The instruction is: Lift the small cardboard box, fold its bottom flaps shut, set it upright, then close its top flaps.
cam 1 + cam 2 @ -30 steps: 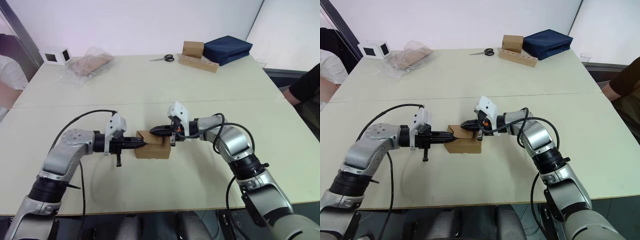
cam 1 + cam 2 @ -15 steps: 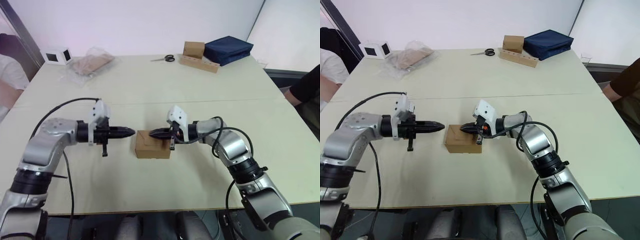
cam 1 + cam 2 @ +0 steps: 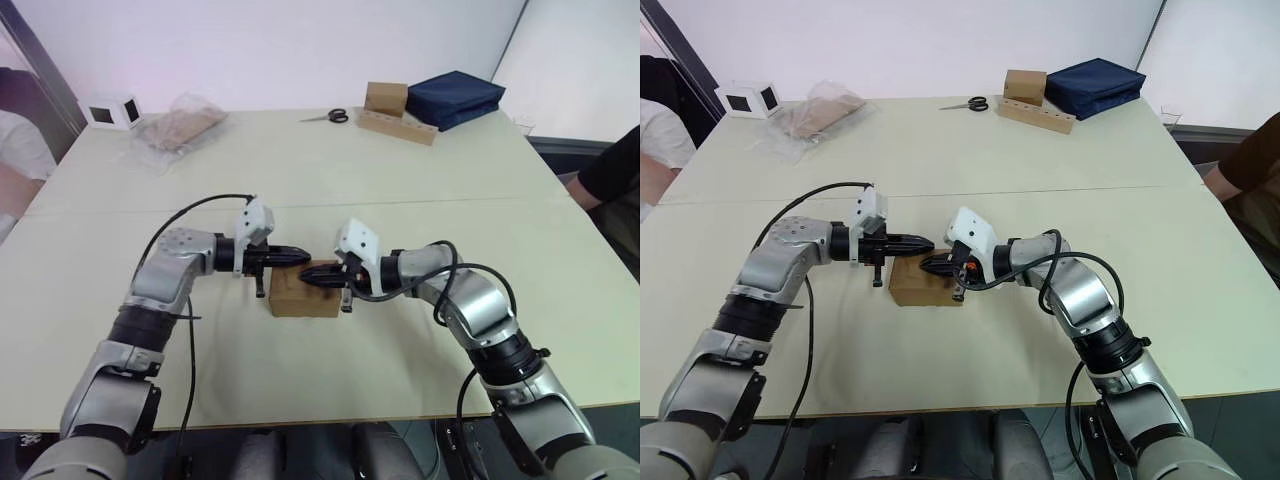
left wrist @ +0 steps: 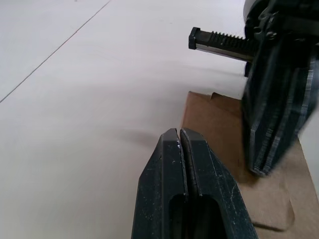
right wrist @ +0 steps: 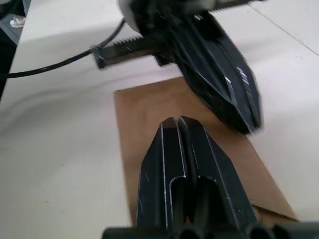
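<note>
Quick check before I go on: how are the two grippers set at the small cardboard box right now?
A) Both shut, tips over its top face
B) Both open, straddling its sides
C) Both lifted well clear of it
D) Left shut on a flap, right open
A: the left gripper and right gripper each show fingers pressed together, tips meeting over the top of the small cardboard box.

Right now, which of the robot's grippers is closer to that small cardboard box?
Right, narrowly. The right gripper rests shut on top of the small cardboard box; the left gripper hovers shut over its far edge.
</note>
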`<action>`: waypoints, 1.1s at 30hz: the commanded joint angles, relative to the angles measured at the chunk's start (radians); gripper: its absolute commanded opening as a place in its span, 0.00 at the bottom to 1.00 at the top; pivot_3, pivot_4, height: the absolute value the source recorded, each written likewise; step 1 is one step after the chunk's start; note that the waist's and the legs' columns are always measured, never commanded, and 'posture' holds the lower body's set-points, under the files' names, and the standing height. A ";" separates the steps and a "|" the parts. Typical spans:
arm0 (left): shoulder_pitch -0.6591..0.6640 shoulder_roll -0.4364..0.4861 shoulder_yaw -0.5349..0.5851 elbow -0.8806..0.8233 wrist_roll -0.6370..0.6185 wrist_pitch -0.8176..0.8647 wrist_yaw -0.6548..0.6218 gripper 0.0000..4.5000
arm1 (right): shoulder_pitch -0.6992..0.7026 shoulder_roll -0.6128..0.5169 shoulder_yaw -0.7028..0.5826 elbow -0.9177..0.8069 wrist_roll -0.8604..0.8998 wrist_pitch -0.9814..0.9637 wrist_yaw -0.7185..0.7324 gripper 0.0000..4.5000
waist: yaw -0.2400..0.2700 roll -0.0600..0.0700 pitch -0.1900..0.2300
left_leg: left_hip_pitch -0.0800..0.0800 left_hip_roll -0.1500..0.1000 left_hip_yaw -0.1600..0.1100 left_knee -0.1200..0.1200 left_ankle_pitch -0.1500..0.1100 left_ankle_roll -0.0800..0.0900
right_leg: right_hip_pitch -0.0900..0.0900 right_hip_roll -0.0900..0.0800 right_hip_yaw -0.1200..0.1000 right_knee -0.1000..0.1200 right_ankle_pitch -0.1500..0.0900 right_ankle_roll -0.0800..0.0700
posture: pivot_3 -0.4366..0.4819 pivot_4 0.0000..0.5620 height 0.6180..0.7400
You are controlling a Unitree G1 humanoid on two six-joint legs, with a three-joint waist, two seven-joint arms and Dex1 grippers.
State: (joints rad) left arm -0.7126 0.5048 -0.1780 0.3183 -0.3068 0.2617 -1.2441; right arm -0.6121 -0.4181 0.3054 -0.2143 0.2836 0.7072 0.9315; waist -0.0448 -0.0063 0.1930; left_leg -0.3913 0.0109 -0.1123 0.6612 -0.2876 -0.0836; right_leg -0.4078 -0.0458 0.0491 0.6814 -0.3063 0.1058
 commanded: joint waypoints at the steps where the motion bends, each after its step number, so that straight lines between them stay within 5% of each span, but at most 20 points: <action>1: -0.019 -0.008 -0.001 0.038 0.022 -0.035 -0.017 0.01 | 0.006 -0.013 -0.025 -0.101 0.044 0.050 -0.014 0.00 | 0.000 0.000 0.000 | 0.000 0.000 0.000 0.000 0.000 0.000 | 0.000 0.000 0.000 0.000 0.000 0.000 | 0.48 0.27 1.00; 33: -0.070 -0.054 0.006 0.078 0.031 -0.028 -0.059 0.01 | -0.012 -0.021 0.073 -0.010 -0.058 0.011 -0.112 0.00 | 0.000 0.000 0.000 | 0.000 0.000 0.000 0.000 0.000 0.000 | 0.000 0.000 0.000 0.000 0.000 0.000 | 0.48 0.27 1.00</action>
State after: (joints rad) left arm -0.7781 0.4477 -0.1753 0.4178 -0.2707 0.2344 -1.2839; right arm -0.6163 -0.4418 0.3760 -0.2344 0.2438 0.7224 0.8296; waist -0.0449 -0.0064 0.1930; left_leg -0.3911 0.0108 -0.1126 0.6613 -0.2876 -0.0836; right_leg -0.4075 -0.0457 0.0489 0.6815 -0.3063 0.1058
